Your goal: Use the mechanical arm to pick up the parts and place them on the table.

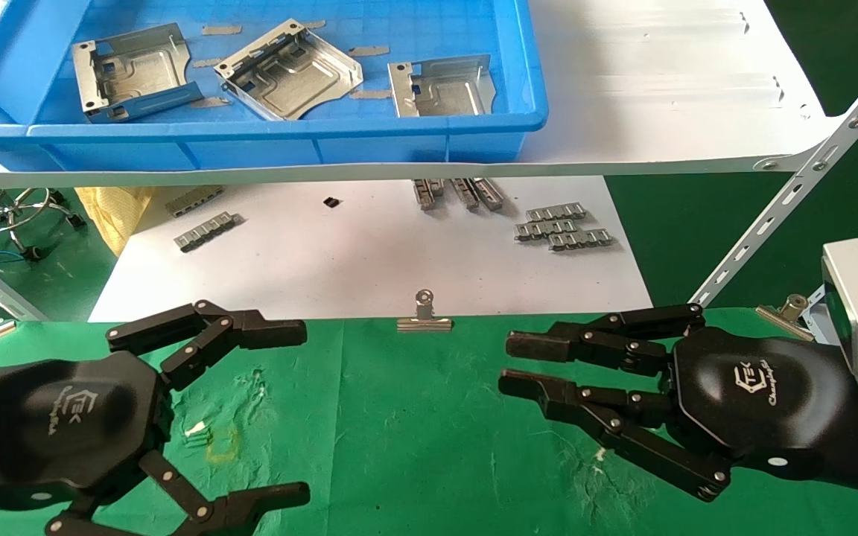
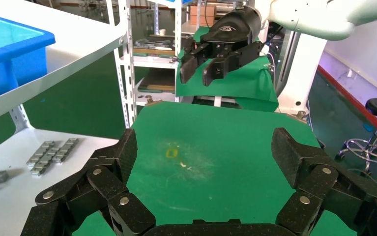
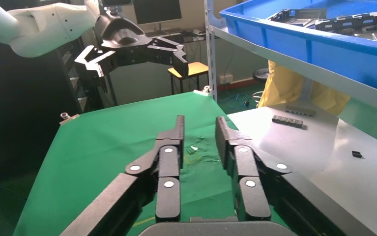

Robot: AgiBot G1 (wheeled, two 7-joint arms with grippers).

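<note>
Three silvery stamped metal parts lie in a blue bin on the upper shelf: one on the left, one in the middle, one on the right. Two of them also show in the right wrist view. My left gripper hovers over the green table at the near left, fingers spread wide and empty; it also shows in its own wrist view. My right gripper hovers at the near right, fingers parallel with a narrow gap, empty; it also shows in its own wrist view.
The white shelf holding the bin overhangs a white sheet with small ridged strips. A binder clip sits on the cloth's far edge, another at the right. A slanted shelf bracket stands by the right arm.
</note>
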